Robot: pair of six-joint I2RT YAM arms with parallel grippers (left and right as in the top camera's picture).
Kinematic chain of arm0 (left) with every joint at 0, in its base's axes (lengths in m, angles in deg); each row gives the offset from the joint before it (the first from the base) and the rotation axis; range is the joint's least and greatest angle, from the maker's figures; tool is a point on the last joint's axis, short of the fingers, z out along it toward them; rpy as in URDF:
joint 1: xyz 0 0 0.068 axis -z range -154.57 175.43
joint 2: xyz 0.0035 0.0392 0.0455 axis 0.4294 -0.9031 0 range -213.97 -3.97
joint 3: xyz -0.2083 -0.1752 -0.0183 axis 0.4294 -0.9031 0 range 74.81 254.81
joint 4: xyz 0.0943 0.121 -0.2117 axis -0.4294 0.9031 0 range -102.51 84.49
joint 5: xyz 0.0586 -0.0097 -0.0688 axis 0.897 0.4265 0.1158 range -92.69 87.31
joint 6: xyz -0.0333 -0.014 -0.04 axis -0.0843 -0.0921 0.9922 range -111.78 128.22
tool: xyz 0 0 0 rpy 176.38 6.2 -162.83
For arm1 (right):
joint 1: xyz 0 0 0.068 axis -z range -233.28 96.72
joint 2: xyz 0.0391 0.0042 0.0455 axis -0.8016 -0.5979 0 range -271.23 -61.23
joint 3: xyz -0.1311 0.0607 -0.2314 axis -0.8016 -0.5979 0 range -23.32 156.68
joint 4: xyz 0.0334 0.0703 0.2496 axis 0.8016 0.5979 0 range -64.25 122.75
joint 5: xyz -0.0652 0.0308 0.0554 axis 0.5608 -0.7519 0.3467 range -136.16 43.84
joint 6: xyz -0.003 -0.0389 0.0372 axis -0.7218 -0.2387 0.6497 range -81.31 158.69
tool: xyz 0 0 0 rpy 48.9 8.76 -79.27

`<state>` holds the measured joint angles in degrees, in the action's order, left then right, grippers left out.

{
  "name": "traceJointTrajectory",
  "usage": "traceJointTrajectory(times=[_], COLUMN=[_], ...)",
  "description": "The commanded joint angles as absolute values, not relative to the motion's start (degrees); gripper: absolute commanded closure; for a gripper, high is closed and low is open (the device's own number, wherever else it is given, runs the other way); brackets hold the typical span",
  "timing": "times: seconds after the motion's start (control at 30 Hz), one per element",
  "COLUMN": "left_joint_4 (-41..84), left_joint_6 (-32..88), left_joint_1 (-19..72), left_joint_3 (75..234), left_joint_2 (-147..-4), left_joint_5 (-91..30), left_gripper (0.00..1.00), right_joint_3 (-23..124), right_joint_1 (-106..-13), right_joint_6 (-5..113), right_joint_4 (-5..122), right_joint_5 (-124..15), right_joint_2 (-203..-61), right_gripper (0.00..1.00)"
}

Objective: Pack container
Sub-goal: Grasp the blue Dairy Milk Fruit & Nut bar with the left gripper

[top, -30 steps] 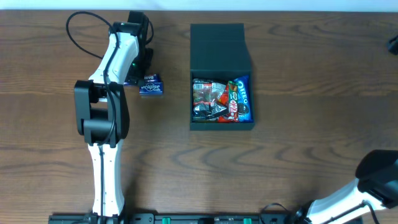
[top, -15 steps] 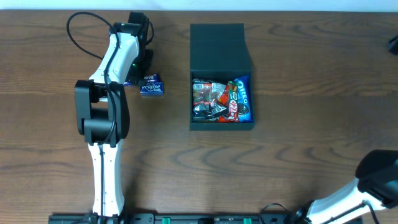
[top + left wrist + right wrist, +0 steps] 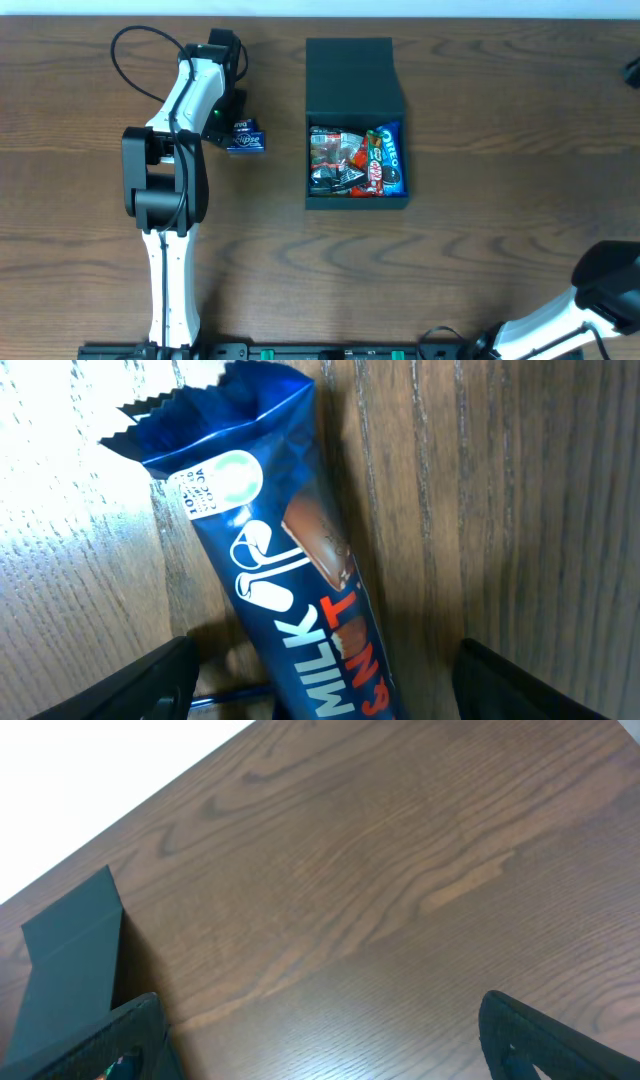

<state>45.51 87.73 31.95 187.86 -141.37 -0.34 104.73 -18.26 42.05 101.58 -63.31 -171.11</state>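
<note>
Container (image 3: pixel 356 120) sits mid-table, lid back, snacks inside; left end effector (image 3: pixel 320 690) straddles a blue bar (image 3: pixel 285 575), fingers spread; right end effector (image 3: pixel 320 1050) likewise spread.

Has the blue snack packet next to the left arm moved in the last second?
Cannot tell. The blue snack packet sits at nearly the same gap left of the container; any shift is too slight to judge. The left arm above it leaned slightly.

I see a brown wooden table (image 3: pixel 480 120). A blue Milk & Nuts chocolate bar (image 3: pixel 290 610) lies flat on it. At about 10 o'clock from the bar, a thin black cable (image 3: pixel 135 40) loops above the wood.
</note>
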Motion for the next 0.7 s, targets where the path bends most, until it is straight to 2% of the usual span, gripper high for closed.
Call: traceJointTrajectory(times=[0.0,0.2,0.37,0.5,0.67], left_joint_4=[45.51,45.23,45.25,45.27,45.31], left_joint_6=[87.97,87.97,87.97,87.95,87.44], left_joint_1=[31.76,31.76,31.76,31.76,31.76], left_joint_3=[187.66,187.66,187.66,187.66,187.66], left_joint_2=[-142.44,-142.44,-142.44,-142.44,-142.44], left_joint_5=[0.86,0.92,0.9,0.9,0.9], left_gripper=[0.22,0.45,0.54,0.67,0.72], right_joint_3=[104.34,104.32,104.34,104.34,104.34], right_joint_1=[-18.1,-18.1,-18.1,-18.1,-18.1], right_joint_6=[41.39,41.39,41.39,41.39,41.39], right_joint_4=[101.67,101.69,101.67,101.67,101.67], right_joint_5=[-63.75,-63.75,-63.75,-63.75,-63.75], right_joint_2=[-171.5,-171.5,-171.5,-171.5,-171.5], right_gripper=[0.01,0.01,0.01,0.01,0.01])
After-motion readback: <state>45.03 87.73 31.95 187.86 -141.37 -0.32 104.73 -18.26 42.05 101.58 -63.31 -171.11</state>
